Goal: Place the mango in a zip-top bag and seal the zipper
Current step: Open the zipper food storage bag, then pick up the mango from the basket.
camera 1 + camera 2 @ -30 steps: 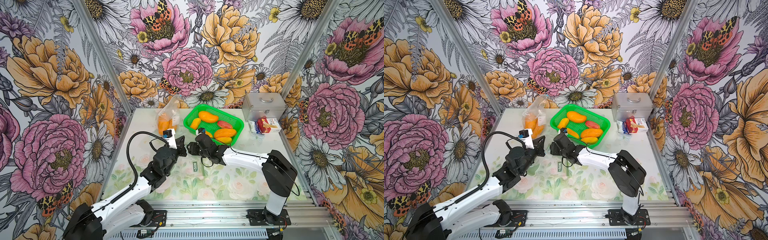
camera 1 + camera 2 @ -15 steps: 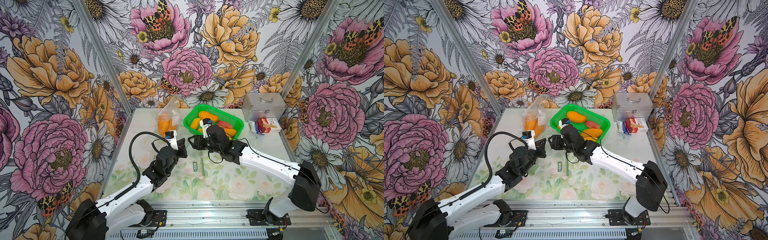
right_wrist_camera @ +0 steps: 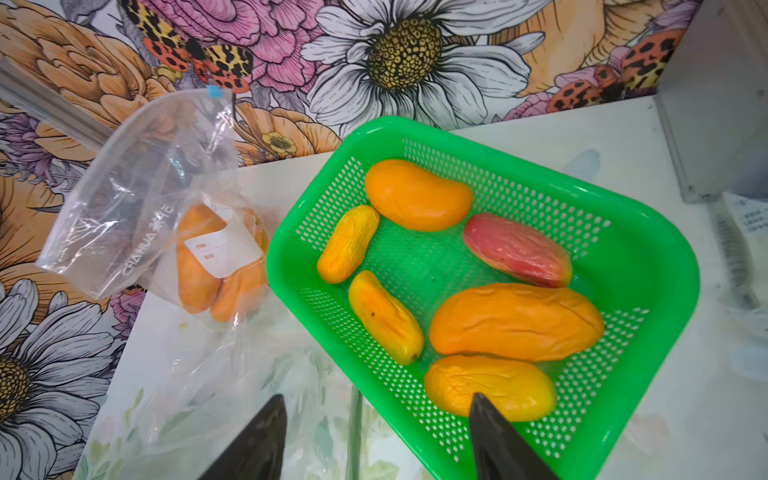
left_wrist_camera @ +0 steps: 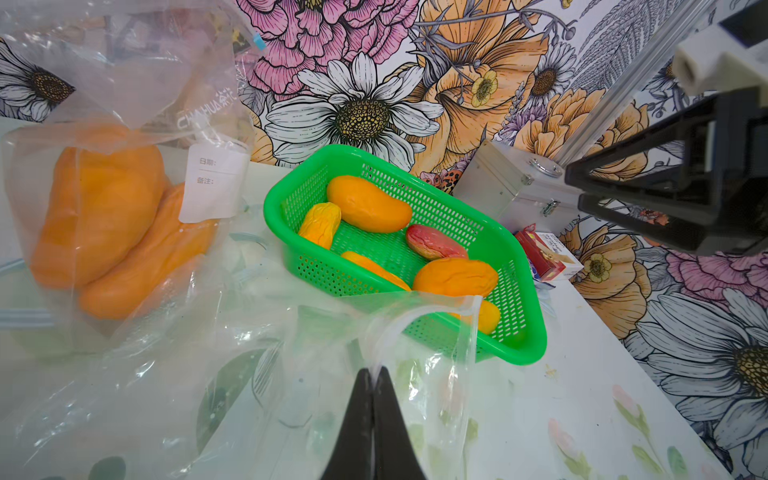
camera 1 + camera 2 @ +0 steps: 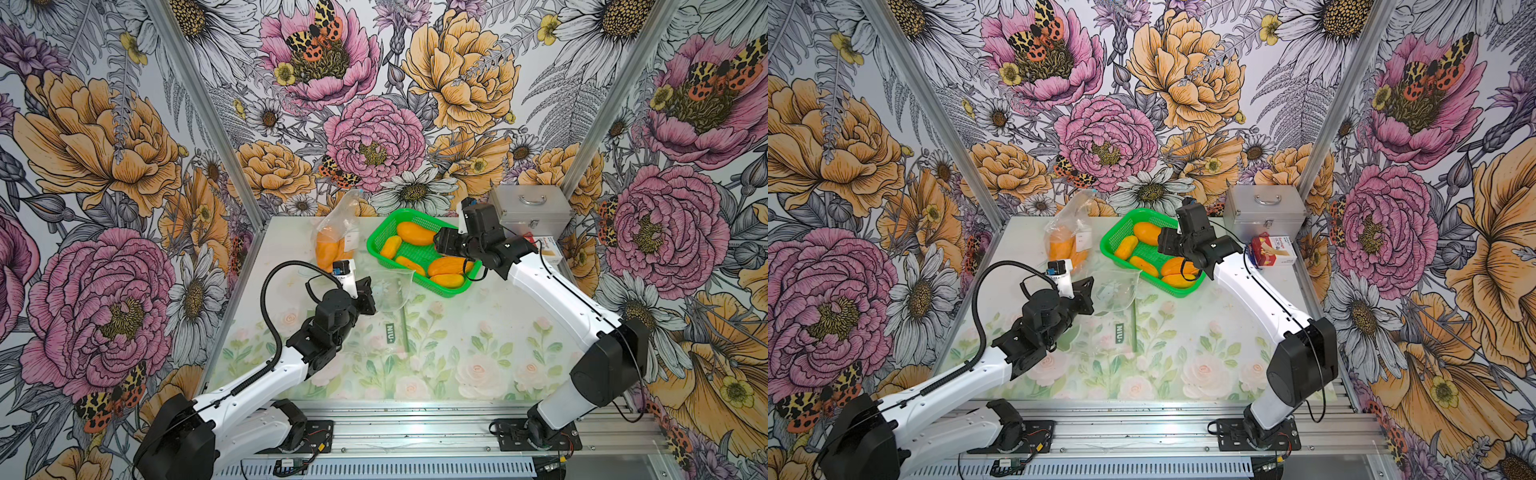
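Note:
Several orange mangoes and one red one lie in a green basket [image 5: 372, 246] [image 5: 1105, 246] [image 3: 665, 232] at the back of the table. My right gripper [image 5: 442, 245] [image 5: 1165, 245] [image 3: 378, 401] hangs open above the basket's near side. One of its fingertips is over the front mango [image 3: 490, 386], the other outside the rim. A clear zip-top bag [image 5: 390, 291] [image 5: 1115, 291] [image 4: 415, 332] lies in front of the basket with its mouth lifted. My left gripper [image 5: 368, 289] [image 5: 1086, 291] [image 4: 374, 374] is shut on the bag's rim.
A second clear bag [image 5: 334, 241] [image 4: 104, 216] [image 3: 187, 232] holding orange mangoes leans at the back left. A silver metal case [image 5: 530, 210] [image 5: 1262, 212] and a red and white carton [image 5: 548, 249] [image 5: 1275, 249] stand at the back right.
My right arm has left the bag's mouth and swung back over the basket, and its jaws have widened. The left gripper has stayed shut on the bag's rim, shifting only slightly.

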### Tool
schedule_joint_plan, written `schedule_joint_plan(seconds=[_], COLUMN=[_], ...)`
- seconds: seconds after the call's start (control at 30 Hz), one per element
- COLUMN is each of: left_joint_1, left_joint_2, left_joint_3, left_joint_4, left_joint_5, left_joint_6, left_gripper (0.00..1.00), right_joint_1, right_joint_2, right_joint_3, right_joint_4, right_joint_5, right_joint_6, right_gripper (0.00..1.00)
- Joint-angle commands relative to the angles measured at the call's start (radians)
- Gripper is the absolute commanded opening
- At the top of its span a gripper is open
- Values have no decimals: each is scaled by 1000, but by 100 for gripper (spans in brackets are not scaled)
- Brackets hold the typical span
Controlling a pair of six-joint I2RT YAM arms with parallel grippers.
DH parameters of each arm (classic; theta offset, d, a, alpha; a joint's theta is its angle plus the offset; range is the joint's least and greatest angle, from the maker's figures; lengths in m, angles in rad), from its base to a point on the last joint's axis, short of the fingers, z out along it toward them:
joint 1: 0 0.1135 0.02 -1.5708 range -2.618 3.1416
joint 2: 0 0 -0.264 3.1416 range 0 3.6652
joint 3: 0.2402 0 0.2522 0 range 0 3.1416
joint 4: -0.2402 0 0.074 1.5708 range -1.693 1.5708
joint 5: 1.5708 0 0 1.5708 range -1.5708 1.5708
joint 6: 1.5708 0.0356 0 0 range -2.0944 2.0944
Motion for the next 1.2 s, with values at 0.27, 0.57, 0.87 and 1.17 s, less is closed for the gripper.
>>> schedule_joint_plan(seconds=[0.27, 0.57, 0.87, 1.17], left_joint_1=[7, 6, 7, 6], left_joint_2=[38, 60, 66, 77], left_joint_3=[43, 50, 51, 57], left_joint_4=[-11, -20, -20, -20], left_joint_5=[15, -2, 3, 14], left_joint_6=[-8, -10, -15, -26], left_gripper=[0, 0, 0, 0], right_joint_1=[-52, -83, -119, -134], right_joint_2=[236, 362, 461, 573], right_joint_3=[58, 111, 151, 239], right_joint_4=[-70, -52, -38, -38], right_joint_5=[8, -17, -26, -40], right_joint_6=[118, 194, 230, 229], right_gripper=[98, 99, 99, 99])
